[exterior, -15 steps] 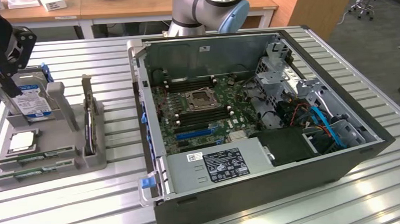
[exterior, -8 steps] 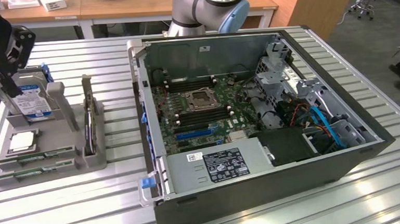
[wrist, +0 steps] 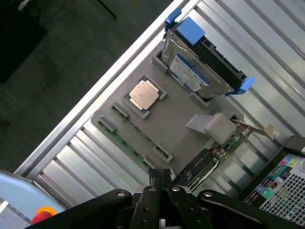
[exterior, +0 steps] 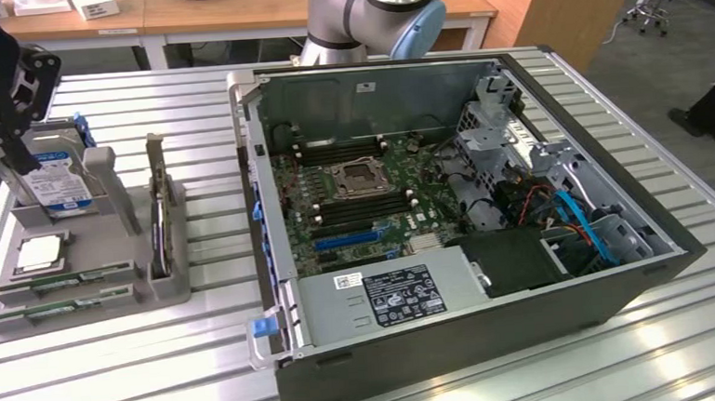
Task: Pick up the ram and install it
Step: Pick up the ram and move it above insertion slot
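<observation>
Starting far left in the exterior view: the gripper point(exterior: 11, 180) hangs over the 11 o'clock corner of the grey tray point(exterior: 151, 286), right by the hard drive point(exterior: 61, 179) standing on edge. In the wrist view the gripper point(wrist: 161, 177) has its fingers pinched together with nothing between them, so it's closed and empty. The ram point(exterior: 60, 309) sits on edge in a slot at the tray's 6 o'clock side, well apart from the gripper, just below the CPU chip point(exterior: 40, 252). In the wrist view it's that thin green strip point(wrist: 125, 144) along the tray edge. There might be a second stick in the slot next to it, can't swear to it.

For the pick, I reckon you'd want the jaws squared across the thin board, grabbing around mid-length and lifting straight up so it doesn't bind in the end clips. Stay off the CPU chip too.

Moving right, there's an expansion card point(exterior: 160, 208) upright at the tray's 3 o'clock, then the open PC case point(exterior: 466, 343) with the memory slots point(exterior: 329, 151) on both sides of the CPU socket point(exterior: 359, 175).

Writing-wise, the drive's blue label and the power supply sticker point(exterior: 401, 296) both have print, but none of it is readable.
</observation>
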`<state>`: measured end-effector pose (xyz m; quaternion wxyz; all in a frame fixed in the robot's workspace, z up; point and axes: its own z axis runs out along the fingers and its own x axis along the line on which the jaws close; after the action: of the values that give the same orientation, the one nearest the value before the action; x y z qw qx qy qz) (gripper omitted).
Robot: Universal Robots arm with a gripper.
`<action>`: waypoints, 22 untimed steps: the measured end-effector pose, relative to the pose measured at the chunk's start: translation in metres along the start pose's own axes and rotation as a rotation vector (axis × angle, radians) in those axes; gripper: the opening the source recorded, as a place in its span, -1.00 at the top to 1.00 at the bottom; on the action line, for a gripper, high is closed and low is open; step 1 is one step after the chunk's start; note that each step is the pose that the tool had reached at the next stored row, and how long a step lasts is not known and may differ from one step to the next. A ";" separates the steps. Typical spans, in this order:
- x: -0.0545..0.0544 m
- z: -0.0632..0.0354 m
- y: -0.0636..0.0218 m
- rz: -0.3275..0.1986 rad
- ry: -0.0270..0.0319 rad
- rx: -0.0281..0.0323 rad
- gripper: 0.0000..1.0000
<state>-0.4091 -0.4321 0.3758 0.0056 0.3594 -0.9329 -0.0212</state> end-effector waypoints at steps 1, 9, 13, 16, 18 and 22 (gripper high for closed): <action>0.000 0.0000 0.0000 -0.012 0.0006 -0.0001 0.80; 0.000 0.0000 -0.0002 -0.103 0.0046 -0.0005 0.80; 0.000 0.0000 -0.0003 -0.146 0.0065 -0.0006 0.80; 0.000 0.0001 -0.0003 -0.181 0.0079 -0.0008 0.80; 0.000 0.0001 -0.0003 -0.204 0.0089 -0.0010 0.80; 0.000 0.0002 -0.0004 -0.250 0.0110 -0.0012 0.80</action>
<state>-0.4085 -0.4321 0.3757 0.0083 0.4731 -0.8808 -0.0204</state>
